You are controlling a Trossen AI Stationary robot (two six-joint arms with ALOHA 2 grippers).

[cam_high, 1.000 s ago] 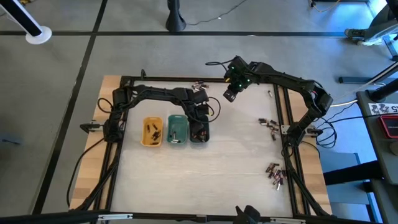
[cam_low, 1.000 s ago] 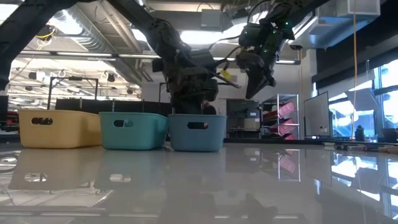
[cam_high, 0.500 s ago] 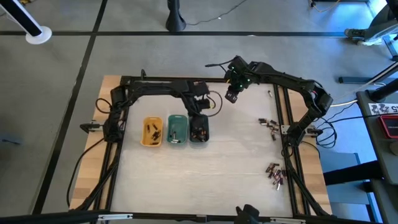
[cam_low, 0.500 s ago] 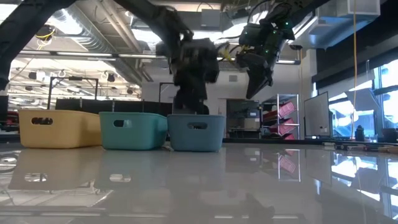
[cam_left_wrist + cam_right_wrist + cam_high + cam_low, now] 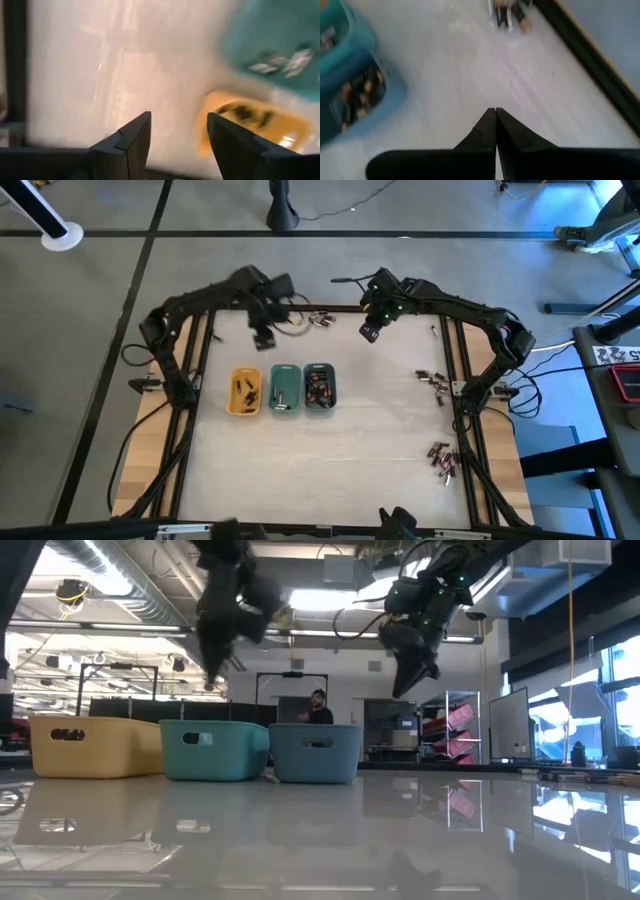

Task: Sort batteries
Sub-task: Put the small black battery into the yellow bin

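Note:
Three small trays stand in a row left of the table's middle: yellow (image 5: pixel 244 391), green (image 5: pixel 285 389) and grey-blue (image 5: pixel 319 387), each with batteries inside. Loose batteries lie in a small pile by the far edge (image 5: pixel 318 320), in a group at the right edge (image 5: pixel 432 378) and in another at the near right (image 5: pixel 441 458). My left gripper (image 5: pixel 177 125) hangs open and empty high above the table, on the far side of the yellow tray (image 5: pixel 250 120). My right gripper (image 5: pixel 495 112) is shut and empty, held high right of the far pile (image 5: pixel 507 15).
A black frame (image 5: pixel 455 360) runs along the table's sides and far edge. The bare white tabletop (image 5: pixel 330 460) stretches in front of the trays. In the low view a person (image 5: pixel 318 705) stands in the room far behind the trays.
My left gripper has risen from the grey-blue tray and swung toward the table's far left, tipping to point straight down; it now hangs high beyond the yellow tray.

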